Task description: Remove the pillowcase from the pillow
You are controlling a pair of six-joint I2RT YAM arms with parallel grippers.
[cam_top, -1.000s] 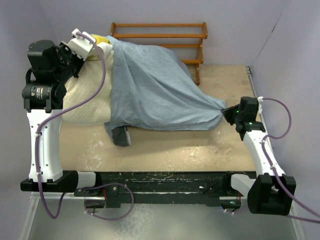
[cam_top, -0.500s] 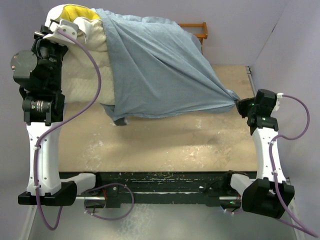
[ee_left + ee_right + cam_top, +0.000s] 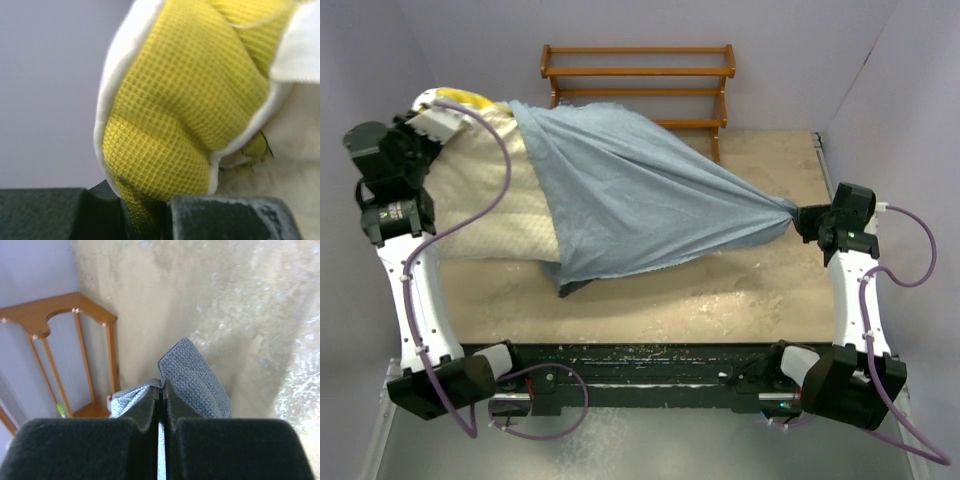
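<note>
The blue-grey pillowcase [image 3: 640,205] is stretched taut across the table, covering the right half of the cream quilted pillow [image 3: 505,215]. My left gripper [image 3: 438,112] is shut on the pillow's yellow edging [image 3: 170,115] at the far left, holding that end raised. My right gripper [image 3: 802,222] is shut on the pillowcase's bunched corner [image 3: 192,380] at the right, pulling it to a point. A dark grey fold of the pillowcase [image 3: 570,287] hangs near the front.
A wooden rack [image 3: 640,75] stands at the back against the wall, also in the right wrist view [image 3: 60,340]. Purple walls close in left, right and back. The tan tabletop [image 3: 720,300] shows in front of the pillow.
My left gripper has come down and to the left with the pillow's yellow end. The pillowcase has slid further right off the pillow. My right gripper stays at the right.
</note>
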